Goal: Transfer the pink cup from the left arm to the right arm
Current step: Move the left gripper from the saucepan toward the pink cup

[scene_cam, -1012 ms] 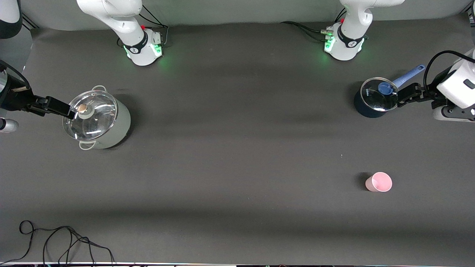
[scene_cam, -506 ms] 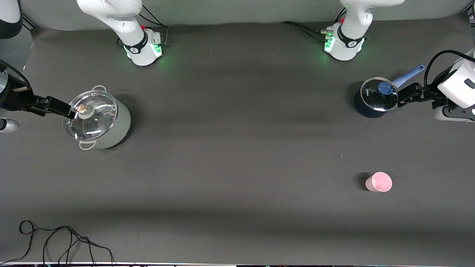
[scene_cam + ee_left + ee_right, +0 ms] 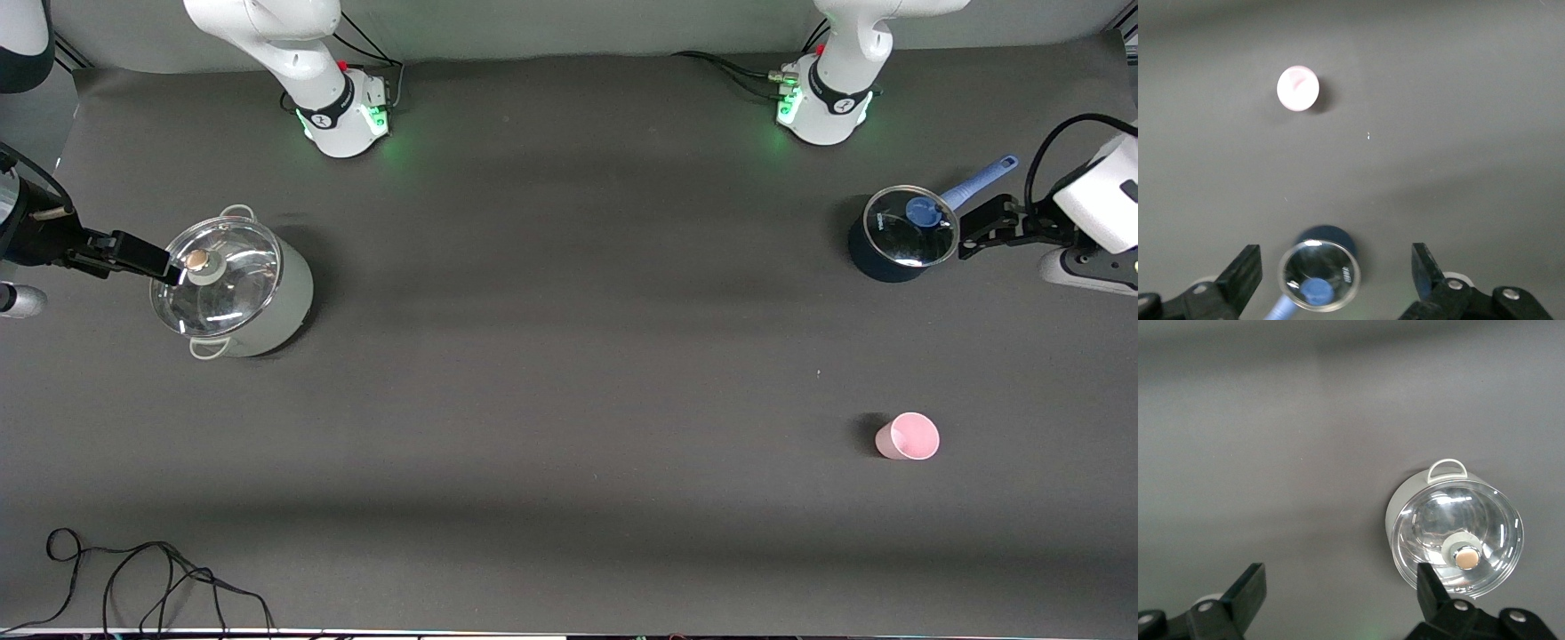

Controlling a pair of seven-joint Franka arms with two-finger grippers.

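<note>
Table (image 3: 569,356), nothing grasped yet. Grey pot (image 3: 233,286) under right gripper (image 3: 164,267), jaws spread, waiting. Blue pan (image 3: 900,238) beside left gripper (image 3: 969,236), jaws wide, empty. Pink cup (image 3: 908,436) upright, nearer the camera than pan. Step: approach. Next, likely left gripper goes over cup, drops, pinches wall.
</note>
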